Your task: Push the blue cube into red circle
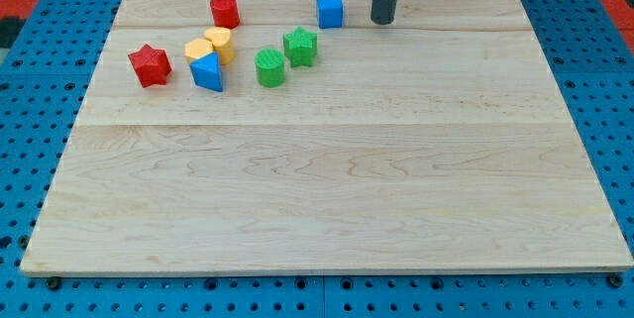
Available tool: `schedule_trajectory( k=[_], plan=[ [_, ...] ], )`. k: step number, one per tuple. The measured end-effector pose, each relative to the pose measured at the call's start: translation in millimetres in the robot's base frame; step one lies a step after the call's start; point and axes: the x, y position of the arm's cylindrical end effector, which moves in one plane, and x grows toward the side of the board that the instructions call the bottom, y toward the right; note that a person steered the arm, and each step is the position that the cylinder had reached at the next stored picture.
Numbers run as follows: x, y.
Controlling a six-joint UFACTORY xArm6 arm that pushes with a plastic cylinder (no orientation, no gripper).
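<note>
**Tip parked beside the blue cube at the far edge**

Up at the view's top, on the pale wooden counter (327, 189), my tip (383, 22) sits just to the right of the blue cube (330, 9), close by but with a sliver of wood showing between us. No jaws on this arm to report, open or closed: I end in a plain dark rod, and it is gripping nothing.

The blue cube stands near the top edge, about midway across. Over to its left, well apart, there's the red cylinder (225, 10), the round red piece, also hugging the top edge. The two are roughly level with each other, bare board between them.

Below that line, the cluster. A green star-shaped block (300, 47) lies down and to the left of the blue cube, with a green cylinder (269, 67) just beside it, lower left. Further left, two yellow blocks: one rounded (220, 44), and another (199, 52) whose shape I cannot make out, tucked against it. A blue triangular block (207, 72) sits touching the underside of that yellow pair. Out at the far left, apart from the rest, a red star (150, 64).

The counter rests on a blue perforated base (20, 159).
</note>
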Motion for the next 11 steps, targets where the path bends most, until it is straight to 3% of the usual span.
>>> schedule_trajectory(
  k=[1,2,4,6,11],
  plan=[
    [-5,-36],
    [-1,-127],
    [-16,-132],
    [-16,-210],
    [49,-209]
  ],
)
